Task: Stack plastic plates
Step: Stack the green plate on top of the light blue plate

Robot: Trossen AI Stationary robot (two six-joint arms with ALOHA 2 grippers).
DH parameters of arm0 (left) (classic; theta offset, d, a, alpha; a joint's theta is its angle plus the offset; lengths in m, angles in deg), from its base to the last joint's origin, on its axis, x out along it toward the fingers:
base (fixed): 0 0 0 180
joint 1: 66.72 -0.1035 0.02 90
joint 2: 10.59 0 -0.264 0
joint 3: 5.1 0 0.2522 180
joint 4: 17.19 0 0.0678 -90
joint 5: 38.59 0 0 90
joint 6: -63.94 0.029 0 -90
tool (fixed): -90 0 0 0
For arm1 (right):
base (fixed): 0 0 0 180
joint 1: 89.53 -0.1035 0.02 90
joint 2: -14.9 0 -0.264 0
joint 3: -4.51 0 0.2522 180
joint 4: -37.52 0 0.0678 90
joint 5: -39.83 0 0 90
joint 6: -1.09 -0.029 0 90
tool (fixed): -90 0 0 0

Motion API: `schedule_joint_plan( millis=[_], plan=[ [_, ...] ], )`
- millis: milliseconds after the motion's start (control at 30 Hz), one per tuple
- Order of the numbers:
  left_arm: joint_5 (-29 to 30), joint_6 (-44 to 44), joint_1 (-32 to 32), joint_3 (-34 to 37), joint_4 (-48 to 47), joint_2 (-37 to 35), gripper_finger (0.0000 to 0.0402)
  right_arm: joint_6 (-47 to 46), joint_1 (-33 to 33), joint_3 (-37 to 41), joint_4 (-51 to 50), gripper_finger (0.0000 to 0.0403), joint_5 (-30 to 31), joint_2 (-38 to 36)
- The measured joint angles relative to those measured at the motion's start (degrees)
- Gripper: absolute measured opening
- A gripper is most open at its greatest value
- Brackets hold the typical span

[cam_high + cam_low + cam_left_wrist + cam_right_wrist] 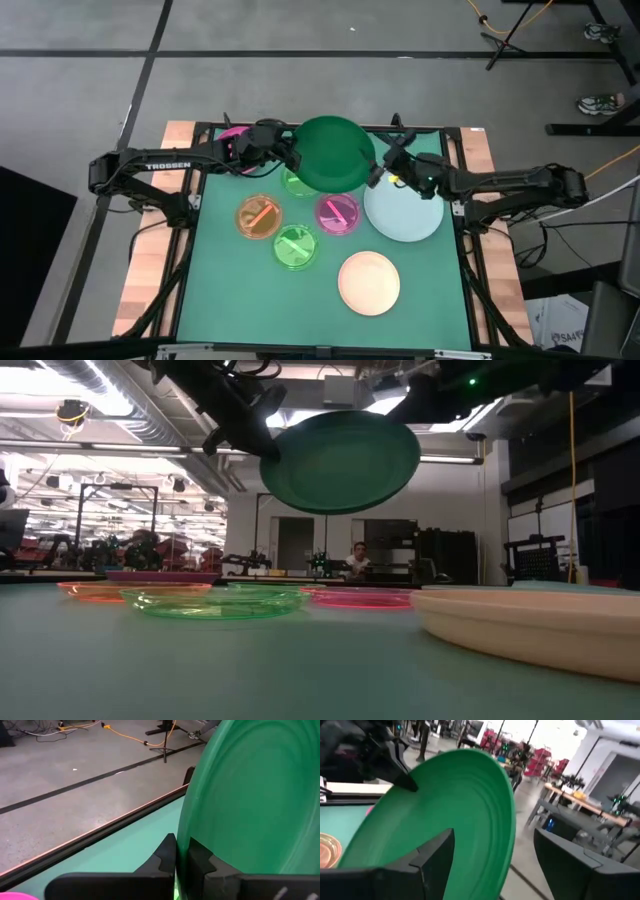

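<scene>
The dark green plate (335,153) is up in the air over the far middle of the table, tilted in the low view (340,460). My left gripper (295,156) is shut on its left rim. My right gripper (494,836) is open at the plate's right side (383,166), one finger on either side of the rim. On the mat lie the pale blue plate (403,210), the cream plate (369,283), the orange plate (259,217), a lime green plate (296,247) and the pink barred plate (338,213). A second lime green plate (296,183) is half hidden under the dark green one. A pink plate (234,134) shows beneath my left arm. My left gripper pinches the dark green plate's rim (184,827) between its two fingers (167,856), one on each face, coming level from the table's left. The plate is lifted clear and stands tilted, reaching away from the fingers. My right gripper straddles the opposite rim (506,845); whether a finger touches it, I cannot tell.
The green mat (220,290) has free room along its near left and near edge. A dark frame rail (100,827) runs along the table's far edge. People and equipment show far behind in the room (357,560).
</scene>
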Motion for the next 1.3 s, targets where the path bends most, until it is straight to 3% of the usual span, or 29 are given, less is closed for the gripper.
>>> schedule_joint_plan(
  millis=[267,500,833,1300],
  plan=[
    [0.00,0.02,0.00,-0.02,-0.02,0.00,0.0006,-9.18,3.27,-1.10,-7.20,0.0269,-2.62,0.82],
    [0.00,0.02,0.02,0.00,-0.04,0.00,0.0006,-10.14,4.81,-1.10,-7.49,0.0257,-7.71,0.83],
    [0.00,0.02,0.02,0.00,-0.04,0.00,0.0006,-10.05,4.79,-1.10,-7.47,0.0153,-7.61,0.81],
    [-0.38,0.02,0.09,-0.02,-0.26,0.00,0.0020,-10.25,4.70,-1.10,-7.06,0.0045,-6.89,0.77]
  ],
)
